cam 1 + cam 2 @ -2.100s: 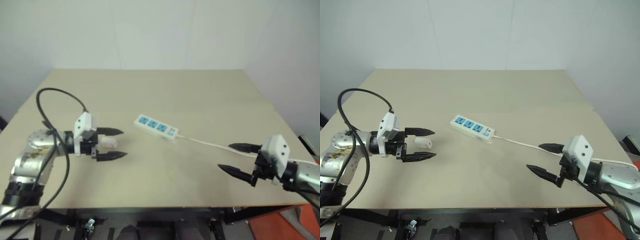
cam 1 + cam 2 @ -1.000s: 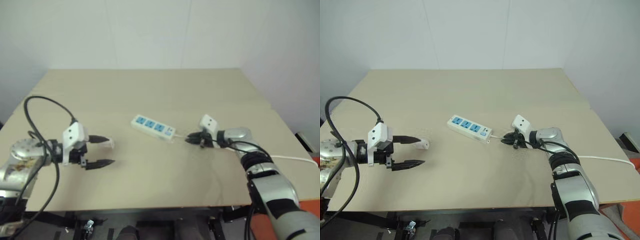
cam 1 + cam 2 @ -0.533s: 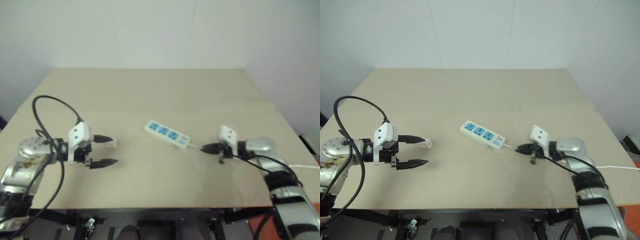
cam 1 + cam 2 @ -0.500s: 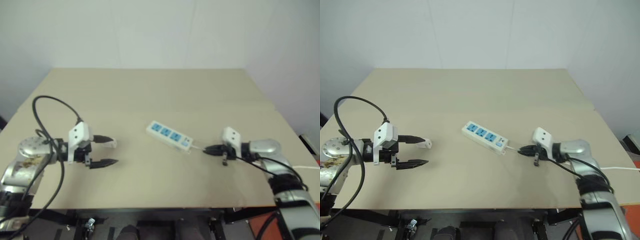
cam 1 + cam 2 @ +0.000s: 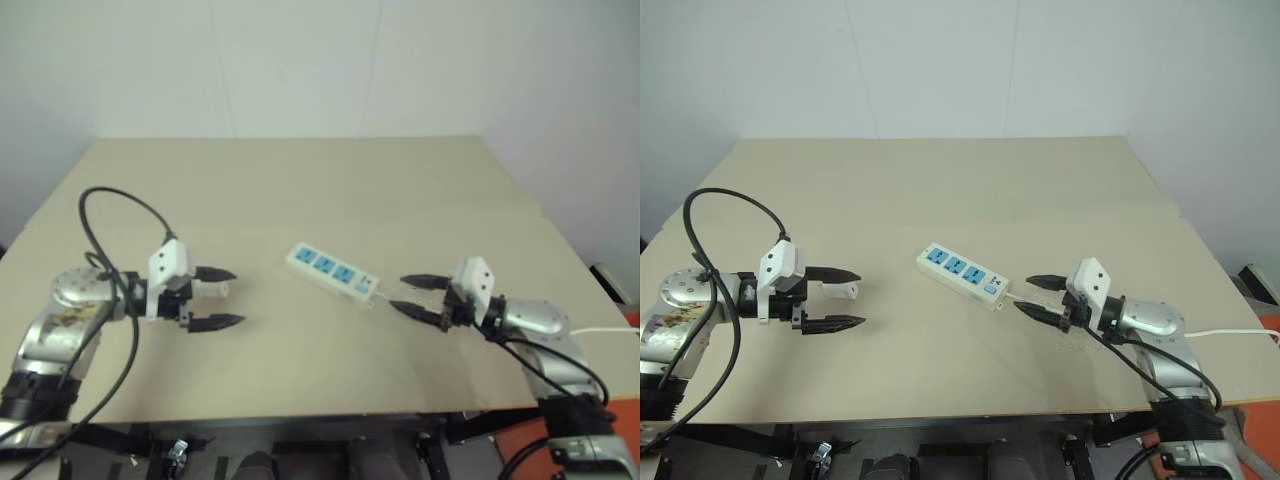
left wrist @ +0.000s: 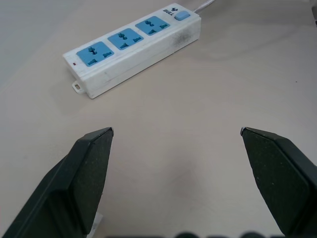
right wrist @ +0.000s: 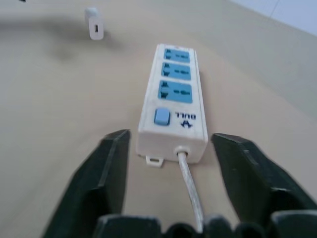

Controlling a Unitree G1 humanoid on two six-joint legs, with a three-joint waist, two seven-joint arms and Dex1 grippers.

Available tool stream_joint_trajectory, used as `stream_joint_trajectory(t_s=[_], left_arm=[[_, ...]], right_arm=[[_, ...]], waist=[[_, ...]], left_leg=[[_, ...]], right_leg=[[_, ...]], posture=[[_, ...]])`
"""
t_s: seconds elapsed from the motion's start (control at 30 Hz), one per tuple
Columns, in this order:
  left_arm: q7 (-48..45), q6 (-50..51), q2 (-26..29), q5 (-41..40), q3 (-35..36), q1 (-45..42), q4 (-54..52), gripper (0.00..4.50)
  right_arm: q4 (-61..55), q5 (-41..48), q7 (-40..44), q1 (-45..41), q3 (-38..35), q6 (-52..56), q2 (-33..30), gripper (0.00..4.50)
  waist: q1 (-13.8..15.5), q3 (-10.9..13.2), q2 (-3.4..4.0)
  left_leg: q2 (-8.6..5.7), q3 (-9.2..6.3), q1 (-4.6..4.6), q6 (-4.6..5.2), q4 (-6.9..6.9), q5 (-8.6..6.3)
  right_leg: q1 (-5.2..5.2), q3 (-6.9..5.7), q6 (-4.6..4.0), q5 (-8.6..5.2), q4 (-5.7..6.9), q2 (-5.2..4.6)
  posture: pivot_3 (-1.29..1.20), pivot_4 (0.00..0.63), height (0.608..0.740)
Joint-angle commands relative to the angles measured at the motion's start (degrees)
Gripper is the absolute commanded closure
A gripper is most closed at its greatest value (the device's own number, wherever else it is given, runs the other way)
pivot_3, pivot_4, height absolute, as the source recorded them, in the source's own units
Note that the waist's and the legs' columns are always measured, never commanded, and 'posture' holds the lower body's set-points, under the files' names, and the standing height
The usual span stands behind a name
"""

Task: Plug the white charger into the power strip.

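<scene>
- Head views: the power strip (image 5: 963, 275), a rigid white plastic bar with three blue socket faces, lies flat mid-tabletop (image 5: 940, 180). The white charger (image 5: 844, 290), a small hard cube, sits between the left hand's (image 5: 840, 297) wide-spread fingers, unheld. It looks light and smooth, so pinching two flat opposite sides seems best.
- Left wrist view: the left hand gapes empty; the strip lies ahead on the matte beige surface.
- Right wrist view: the right hand (image 7: 171, 148) stands open around the thin, bendy cord (image 7: 190, 186) at the switch end, gripping nothing. The strip likely slides easily.
</scene>
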Motion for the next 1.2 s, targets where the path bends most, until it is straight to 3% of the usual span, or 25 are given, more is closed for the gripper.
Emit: stream_joint_trajectory(t_s=[0.03,0.43,0.77,1.2], left_arm=[[-0.1,-0.9,0.4,-0.3,1.0,-0.6,-0.4,0.0],[-0.4,-1.6,0.5,0.9,0.2,-2.2,1.0,0.0],[0.1,-1.4,1.1,1.2,1.1,0.0,-0.5,0.0],[1.3,-0.9,1.7,0.7,2.1,2.1,-2.2,0.0]], right_arm=[[-0.7,1.7,-2.0,-0.7,-1.3,-1.0,1.6,0.04],[13.7,-3.9,-6.6,-8.3,2.5,-8.2,9.3,0.04],[24.0,-5.2,-4.7,-12.8,4.0,-11.1,11.7,0.04],[24.1,-2.9,0.1,-12.9,4.7,-8.4,14.0,0.04]], waist=[[0.0,0.0,0.0],[-0.1,0.0,0.01],[-0.3,0.0,0.02],[-0.2,0.0,0.02]], left_leg=[[0.02,-0.01,0.0,0.0,0.0,0.0],[0.04,-0.01,0.0,0.0,0.0,0.0],[0.04,-0.01,0.03,0.0,0.0,0.0],[0.06,-0.02,0.04,0.0,0.0,0.0]], right_leg=[[0.0,-0.02,0.02,-0.01,0.01,0.02],[-0.03,-0.01,-0.04,0.02,0.01,0.06],[-0.02,0.0,-0.09,0.05,0.03,0.05],[-0.01,-0.01,-0.09,0.05,0.03,0.07]], posture=[[0.0,0.15,0.74],[0.0,0.15,0.74],[0.0,0.15,0.74],[0.0,0.15,0.74]])
